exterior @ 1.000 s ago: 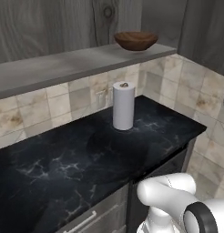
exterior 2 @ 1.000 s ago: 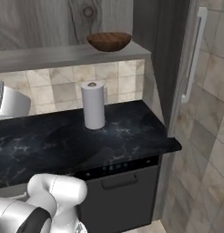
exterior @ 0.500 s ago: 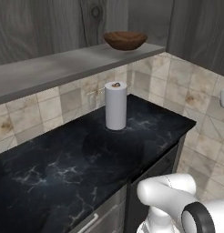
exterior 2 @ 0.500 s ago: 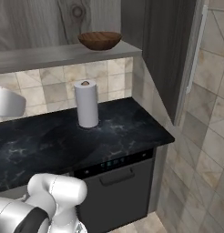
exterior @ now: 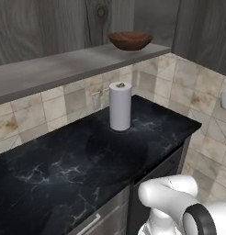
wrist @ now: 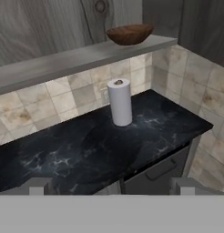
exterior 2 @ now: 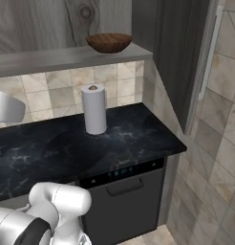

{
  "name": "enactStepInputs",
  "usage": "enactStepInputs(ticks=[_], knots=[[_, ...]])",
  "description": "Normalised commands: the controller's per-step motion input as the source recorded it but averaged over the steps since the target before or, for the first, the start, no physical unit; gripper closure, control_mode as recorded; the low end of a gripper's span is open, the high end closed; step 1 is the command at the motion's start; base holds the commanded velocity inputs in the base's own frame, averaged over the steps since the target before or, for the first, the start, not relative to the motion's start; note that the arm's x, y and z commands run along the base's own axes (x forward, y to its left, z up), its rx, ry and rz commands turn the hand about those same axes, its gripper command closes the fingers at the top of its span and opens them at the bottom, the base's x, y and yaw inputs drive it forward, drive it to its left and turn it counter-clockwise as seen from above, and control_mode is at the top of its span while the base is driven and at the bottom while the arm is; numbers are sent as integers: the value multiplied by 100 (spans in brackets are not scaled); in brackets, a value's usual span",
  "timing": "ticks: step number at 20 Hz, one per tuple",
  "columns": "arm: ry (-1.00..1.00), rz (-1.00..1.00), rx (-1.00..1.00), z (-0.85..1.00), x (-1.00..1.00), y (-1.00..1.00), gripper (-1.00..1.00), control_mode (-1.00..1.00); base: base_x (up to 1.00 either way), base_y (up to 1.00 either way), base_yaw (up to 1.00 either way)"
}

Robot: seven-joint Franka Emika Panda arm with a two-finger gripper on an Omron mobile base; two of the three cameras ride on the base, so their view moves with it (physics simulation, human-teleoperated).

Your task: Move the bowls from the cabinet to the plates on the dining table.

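A dark brown wood bowl [exterior: 130,40] [exterior 2: 109,42] [wrist: 129,34] rests near the right end of the grey shelf [exterior: 64,66] inside the open cabinet [exterior 2: 52,19]. The cabinet's dark door [exterior 2: 186,62] stands swung out at the right, with its pale bar handle [exterior 2: 210,52] showing. My gripper [wrist: 109,189] is open and empty, held back from the counter, well below and in front of the bowl. The plates and the dining table are out of view.
A white paper towel roll [exterior: 120,106] [exterior 2: 94,109] [wrist: 119,102] stands upright on the black marble counter [exterior: 87,156], below the shelf. A dishwasher front [exterior 2: 124,201] sits under the counter's right end. Tiled wall lies beyond the counter's right edge.
The whole picture has shifted slightly sideways, so the base has moved. The bowl and the paper towel roll have stayed put. The gripper has stayed open.
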Motion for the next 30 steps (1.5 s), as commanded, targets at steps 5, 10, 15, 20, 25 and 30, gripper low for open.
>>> enactStepInputs(ticks=[5,10,15,20,25,30], knots=[[0,0,0,0,0,0,-100,100,42,28,0],[0,-1,-8,1,9,37,-100,-100,14,15,0],[-1,-10,-7,1,2,53,-100,-100,0,0,0],[-9,-34,2,0,0,29,-100,-100,0,0,0],[-9,-34,10,0,0,14,-100,-100,0,0,0],[-13,-18,25,0,0,-7,-100,-100,0,0,0]])
